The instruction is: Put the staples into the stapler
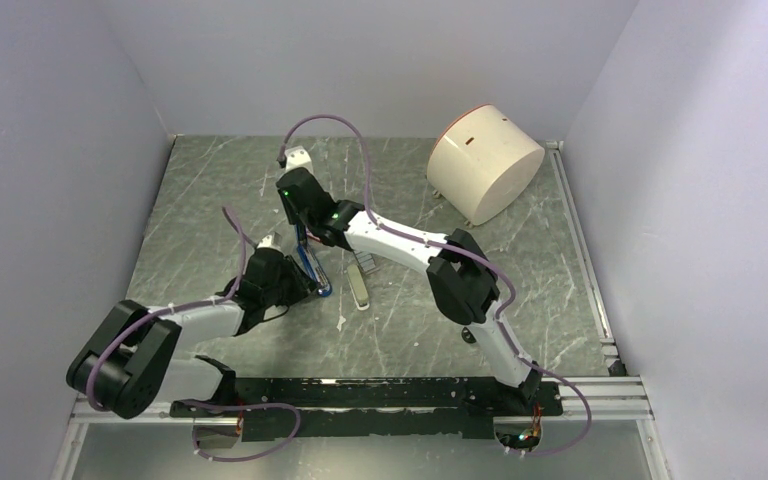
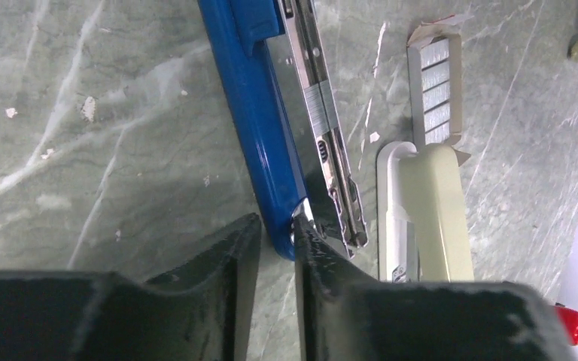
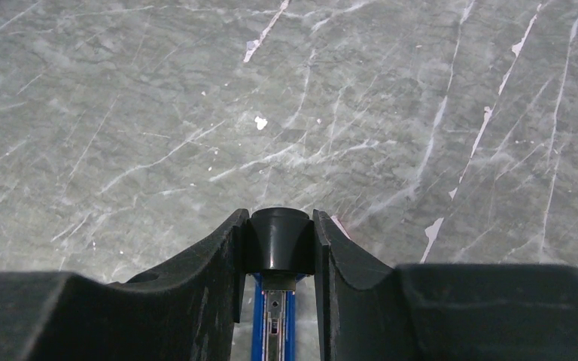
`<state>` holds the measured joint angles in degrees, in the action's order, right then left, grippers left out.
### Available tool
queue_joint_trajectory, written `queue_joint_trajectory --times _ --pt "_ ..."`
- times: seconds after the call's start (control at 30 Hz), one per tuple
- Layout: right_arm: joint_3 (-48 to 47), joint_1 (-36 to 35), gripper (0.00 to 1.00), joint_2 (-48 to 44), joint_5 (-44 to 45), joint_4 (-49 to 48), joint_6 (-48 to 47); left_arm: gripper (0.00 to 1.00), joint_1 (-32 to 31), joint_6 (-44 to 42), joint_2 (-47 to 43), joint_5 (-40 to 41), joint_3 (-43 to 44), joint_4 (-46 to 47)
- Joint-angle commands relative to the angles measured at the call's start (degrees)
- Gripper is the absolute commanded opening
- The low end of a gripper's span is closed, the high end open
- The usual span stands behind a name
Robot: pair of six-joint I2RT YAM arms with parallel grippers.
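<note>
The blue stapler (image 2: 260,113) lies opened up, its silver channel (image 2: 330,150) bare, with a short ribbed grey strip (image 2: 320,113) lying in it. My left gripper (image 2: 277,229) is closing on the stapler's blue near end. My right gripper (image 3: 278,226) is shut on the black end (image 3: 278,241) of the stapler's inner arm, and the blue body (image 3: 260,323) shows below it. The staples box (image 2: 436,90) lies open on the table to the right, with grey ribbed staples inside. From above, both grippers (image 1: 295,283) (image 1: 305,235) meet at the stapler (image 1: 315,272).
A beige-olive oblong bar (image 2: 433,210) lies right beside the stapler, just below the staples box. A small red-capped knob (image 2: 572,323) sits at the lower right. A large round beige container (image 1: 485,160) lies on its side at the back right. Grey walls enclose the table.
</note>
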<state>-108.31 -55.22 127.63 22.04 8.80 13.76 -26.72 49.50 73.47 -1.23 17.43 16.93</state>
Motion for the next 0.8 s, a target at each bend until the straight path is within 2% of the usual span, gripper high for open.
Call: queue_joint_trajectory --times 0.0,0.2,0.47,0.77 --pt "-0.76 -0.23 0.24 -1.56 -0.87 4.31 0.58 0.27 0.41 0.10 4.21 -0.57 0.38 -0.50" --pt "1.25 -0.41 0.23 -3.10 -2.23 5.50 1.09 0.13 0.40 0.05 9.92 -1.18 0.32 -0.55" --pt "11.33 -0.65 0.22 -9.01 -4.47 2.78 4.86 0.10 0.49 0.97 11.58 0.62 -2.97 0.16" --pt "18.97 -0.75 0.22 -12.60 -6.73 1.80 7.68 0.11 0.56 1.73 10.12 1.15 -1.86 -2.87"
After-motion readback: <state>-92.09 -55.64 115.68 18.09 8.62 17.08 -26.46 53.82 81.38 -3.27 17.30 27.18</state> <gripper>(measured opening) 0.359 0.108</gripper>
